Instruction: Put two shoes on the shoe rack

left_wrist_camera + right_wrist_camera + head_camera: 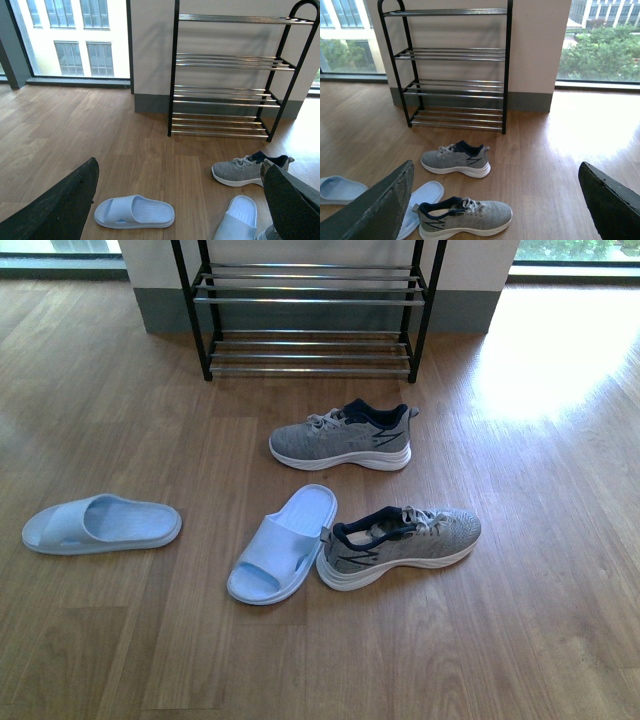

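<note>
Left end effector (180,165), right end effector (496,166): 2 dark, rough wedge fingers (60,210) each

no readable text, labels, brands or numbers anywhere

The far sneaker (341,440) and the near sneaker (410,537) were both mottled grey knit, with white soles, navy lining, pale grey laces and dark streaks along the sides. The left slide (100,524) and the middle slide (285,545) were plain pale blue all over. The shoe rack (310,300) had a black frame and shiny chrome bars. The floor (540,620) was warm brown wood grain and the skirting (460,312) was grey.
</note>
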Robot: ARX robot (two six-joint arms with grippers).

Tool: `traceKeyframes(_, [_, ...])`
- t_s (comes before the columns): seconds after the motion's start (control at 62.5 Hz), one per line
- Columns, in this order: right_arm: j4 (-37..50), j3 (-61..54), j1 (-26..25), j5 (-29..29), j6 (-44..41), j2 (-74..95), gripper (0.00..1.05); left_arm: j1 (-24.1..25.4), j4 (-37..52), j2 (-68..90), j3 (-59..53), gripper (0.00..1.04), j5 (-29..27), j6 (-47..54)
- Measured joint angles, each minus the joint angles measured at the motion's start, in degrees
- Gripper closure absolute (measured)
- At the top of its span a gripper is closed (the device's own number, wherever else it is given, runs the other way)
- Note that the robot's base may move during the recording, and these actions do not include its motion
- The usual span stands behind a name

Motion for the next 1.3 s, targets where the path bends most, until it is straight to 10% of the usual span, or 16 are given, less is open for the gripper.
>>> traceKeyframes(1.296, [0.0, 0.0, 0.0, 0.0, 0.0, 0.0, 0.09, 0.0, 0.0, 0.0, 0.0, 0.09, 0.0, 0.0])
